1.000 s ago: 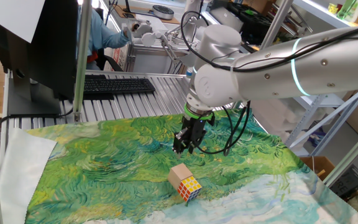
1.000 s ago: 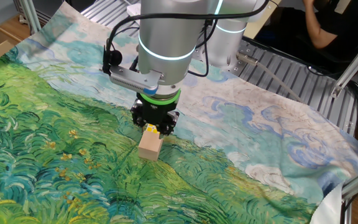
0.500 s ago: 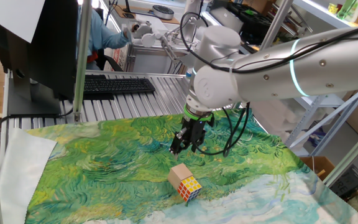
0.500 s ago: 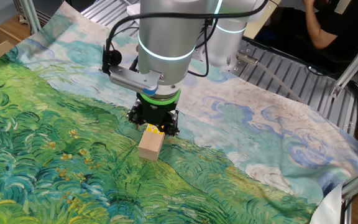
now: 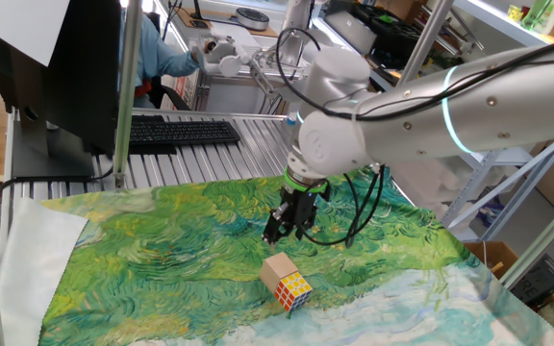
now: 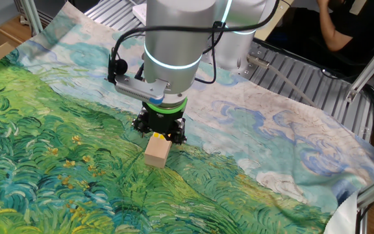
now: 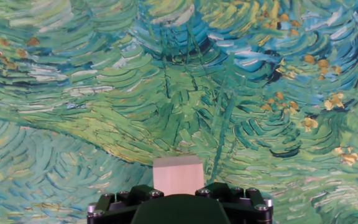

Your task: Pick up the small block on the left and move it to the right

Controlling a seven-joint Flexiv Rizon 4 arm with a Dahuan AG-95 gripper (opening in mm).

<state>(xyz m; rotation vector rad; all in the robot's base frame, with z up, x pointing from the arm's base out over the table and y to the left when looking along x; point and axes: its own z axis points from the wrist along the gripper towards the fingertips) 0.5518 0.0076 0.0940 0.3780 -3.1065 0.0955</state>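
Block (image 6: 157, 153) sits on the cloth (image 6: 57, 149) just below the claw (image 6: 160, 133), touching a puzzle cube (image 5: 294, 288); claw's spread I cannot tell, seemingly lining up for a grab.

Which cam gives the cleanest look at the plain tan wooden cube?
The other fixed view: the plain tan wooden cube shows two unobstructed faces on the painted cloth, just below the gripper. The hand view catches only its top, cut off by the gripper body. One fixed view shows the tan block pressed against the multicoloured puzzle cube.
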